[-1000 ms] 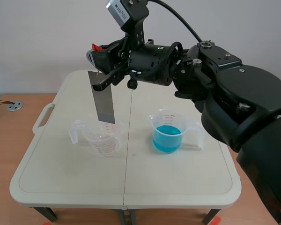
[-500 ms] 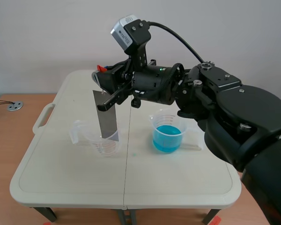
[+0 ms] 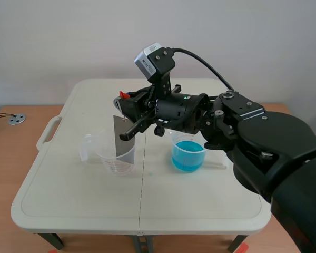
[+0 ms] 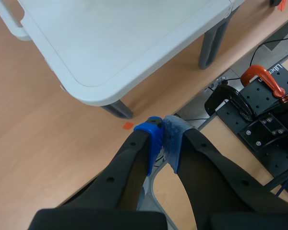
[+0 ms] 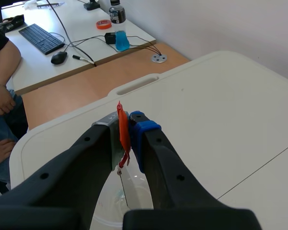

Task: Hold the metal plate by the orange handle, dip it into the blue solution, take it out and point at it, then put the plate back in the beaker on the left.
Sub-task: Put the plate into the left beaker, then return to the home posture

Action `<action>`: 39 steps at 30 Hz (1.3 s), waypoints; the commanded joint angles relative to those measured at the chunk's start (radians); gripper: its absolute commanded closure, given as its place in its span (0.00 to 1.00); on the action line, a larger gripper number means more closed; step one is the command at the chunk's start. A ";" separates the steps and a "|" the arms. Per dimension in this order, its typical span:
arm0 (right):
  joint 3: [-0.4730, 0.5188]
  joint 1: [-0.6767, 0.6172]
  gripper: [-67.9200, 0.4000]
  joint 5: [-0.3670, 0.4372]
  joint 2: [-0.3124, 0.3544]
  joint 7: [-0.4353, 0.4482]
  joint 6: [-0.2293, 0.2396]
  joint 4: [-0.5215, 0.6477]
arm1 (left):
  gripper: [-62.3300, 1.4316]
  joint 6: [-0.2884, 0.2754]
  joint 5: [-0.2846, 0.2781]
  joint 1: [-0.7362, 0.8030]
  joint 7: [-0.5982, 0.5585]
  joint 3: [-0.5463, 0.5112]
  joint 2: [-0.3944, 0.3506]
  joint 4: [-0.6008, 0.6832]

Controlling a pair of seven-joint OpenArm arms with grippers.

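Observation:
The right arm comes in from the right and reaches across to the left beaker (image 3: pixel 114 154), a clear plastic one. My right gripper (image 3: pixel 125 103) is shut on the orange handle (image 3: pixel 124 95) of the metal plate (image 3: pixel 124 138). The plate hangs upright with its lower end inside that beaker. In the right wrist view the orange handle (image 5: pixel 122 136) is pinched between the fingers, and the beaker's rim (image 5: pixel 110 214) shows below them. The beaker with blue solution (image 3: pixel 188 151) stands to the right. My left gripper (image 4: pixel 162 139) is shut on nothing, off the table and over the floor.
The white folding table (image 3: pixel 142 205) has a carry handle (image 3: pixel 47 133) on its left edge. In the right wrist view a desk (image 5: pixel 62 43) with a keyboard, mouse and cables stands beyond the table, and a person's arm (image 5: pixel 1 72) rests at its side.
The right arm has come down, lowering the plate from above the left beaker into it. The grip on the orange handle has held.

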 commanded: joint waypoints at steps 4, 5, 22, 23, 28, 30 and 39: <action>0.003 0.026 0.98 -0.013 -0.001 0.011 -0.027 0.010 | 0.95 -0.002 -0.010 0.003 -0.010 0.001 0.000 0.005; 0.003 0.026 0.98 -0.019 0.000 0.011 -0.034 0.010 | 0.95 -0.002 -0.010 0.003 -0.010 0.001 0.000 0.005; 0.003 0.027 0.73 -0.026 -0.001 0.011 -0.037 0.010 | 0.06 -0.001 -0.010 0.003 -0.014 0.001 0.000 0.005; 0.003 0.029 0.69 -0.026 -0.001 0.011 -0.037 0.010 | 0.00 -0.001 -0.010 0.002 -0.014 0.001 0.000 0.005; 0.003 0.029 0.47 -0.026 -0.001 0.026 -0.027 0.010 | 0.00 0.003 -0.010 -0.014 -0.010 0.001 0.000 0.004; 0.002 0.029 0.34 -0.026 -0.003 0.030 -0.017 0.010 | 0.00 0.003 -0.010 -0.014 -0.013 0.001 0.000 0.004; 0.002 0.029 0.16 -0.035 -0.020 0.029 -0.018 0.010 | 0.00 0.002 -0.010 -0.014 -0.011 0.001 0.000 0.004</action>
